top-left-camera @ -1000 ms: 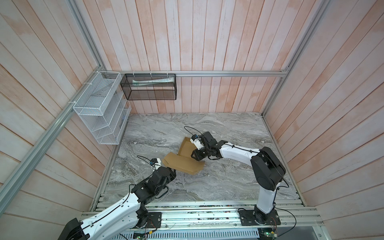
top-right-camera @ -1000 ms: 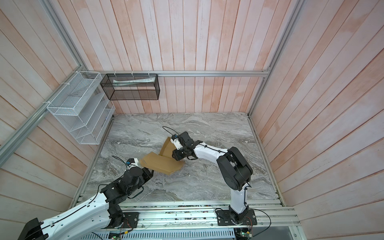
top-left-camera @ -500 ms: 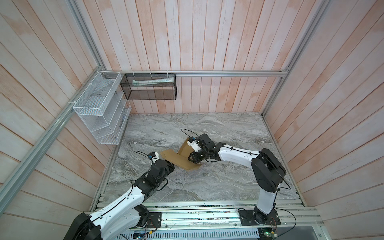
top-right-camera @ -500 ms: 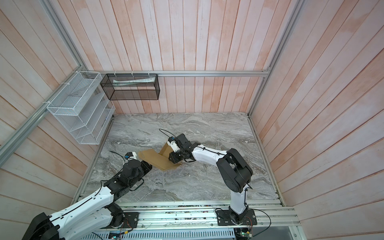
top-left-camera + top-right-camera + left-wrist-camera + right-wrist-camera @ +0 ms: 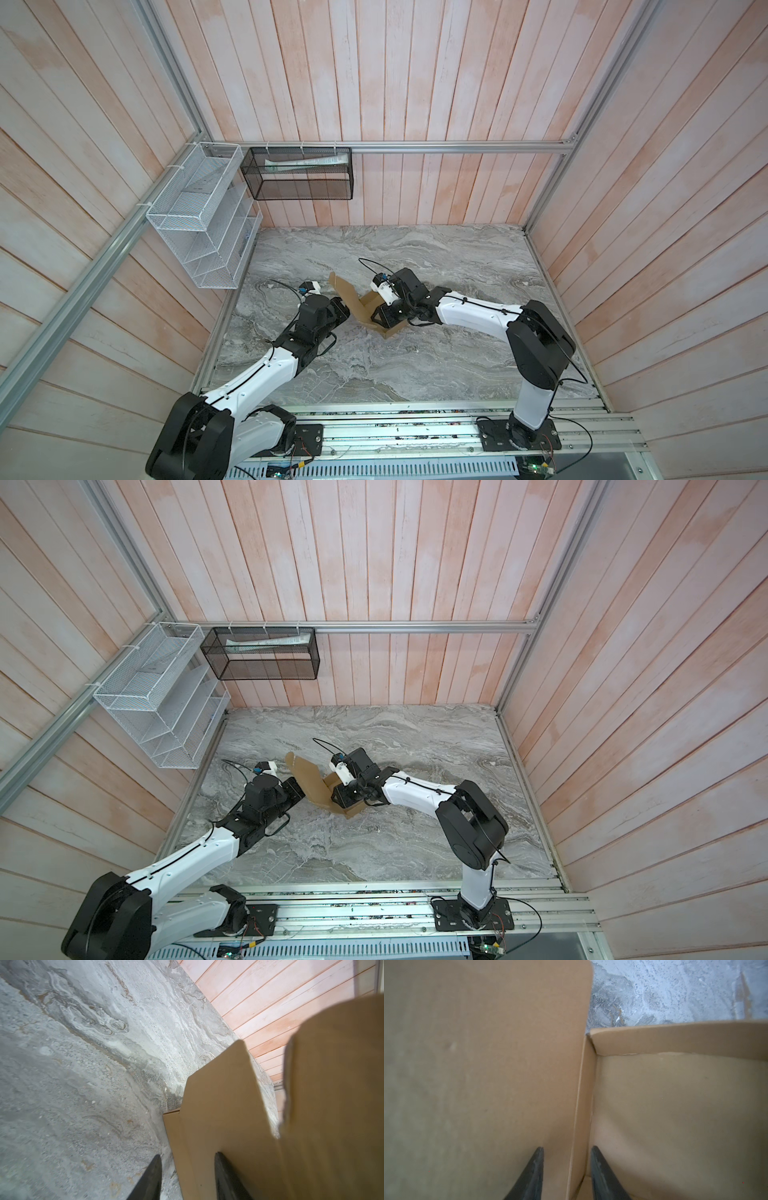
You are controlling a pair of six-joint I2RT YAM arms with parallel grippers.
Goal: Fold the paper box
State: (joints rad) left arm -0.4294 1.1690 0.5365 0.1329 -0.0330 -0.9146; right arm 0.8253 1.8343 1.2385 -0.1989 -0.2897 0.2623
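Moved: we see the paper box lid panel now standing steeply, where it lay low a second ago; the left gripper has pushed in against it.
Surface: grey marbled tabletop, with the box at mid-table between both arms.
Room: pink plank walls; a white wire rack and a black mesh basket hang far left.
Left gripper: fingers spread, with the panel edge between them.
Right gripper: fingers spread, astride a box wall.

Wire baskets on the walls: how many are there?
2. The white wire basket hangs on the left-hand wall; the black mesh basket hangs on the back wall, beside it. No others show.
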